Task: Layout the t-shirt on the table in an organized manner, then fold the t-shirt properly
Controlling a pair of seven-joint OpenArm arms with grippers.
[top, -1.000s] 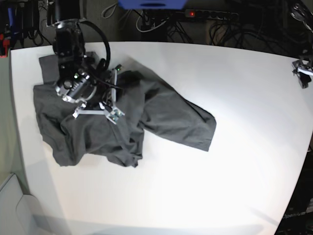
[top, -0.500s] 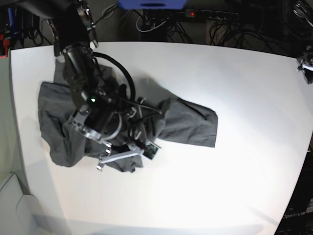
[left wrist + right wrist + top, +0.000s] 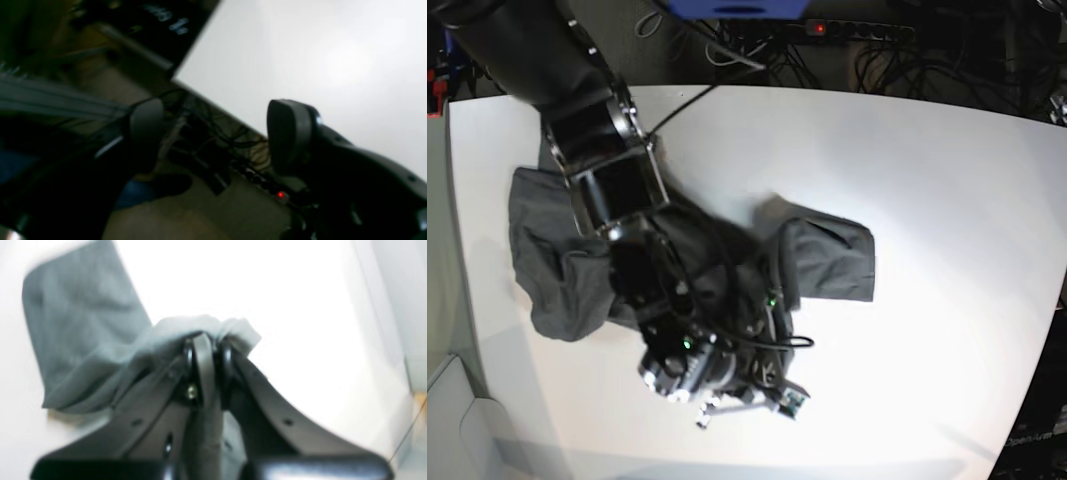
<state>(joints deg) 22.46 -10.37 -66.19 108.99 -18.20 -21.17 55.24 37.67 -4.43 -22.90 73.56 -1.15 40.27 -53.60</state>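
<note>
At the near edge of the white bench point(image 3: 947, 260), at about six o'clock in the base view, the right arm's fingers point(image 3: 206, 350) are pressed together on a bunched fold of the dark grey t-shirt point(image 3: 827, 258), the cloth gathered over and around their tips in the blurred right wrist view. In the base view the right arm point(image 3: 607, 170) reaches from the far left corner, at about eleven o'clock, down across the garment, its wrist low near the front edge of the bench and hiding the middle of the shirt. The t-shirt lies crumpled on the left half of the bench, not spread flat: one mass sits at about nine o'clock beside the arm, and a flatter, roughly rectangular flap extends toward the centre, resting on the surface at about three o'clock from the wrist. Farther off, the left arm's fingers point(image 3: 290, 133) stand spread apart with nothing between them, seen only in the left wrist view, hanging past the far edge of the bench over a dark tangle of cables point(image 3: 233, 140) and a power strip with a red light point(image 3: 281, 194); the white surface fills the upper right of that blurred view.
</note>
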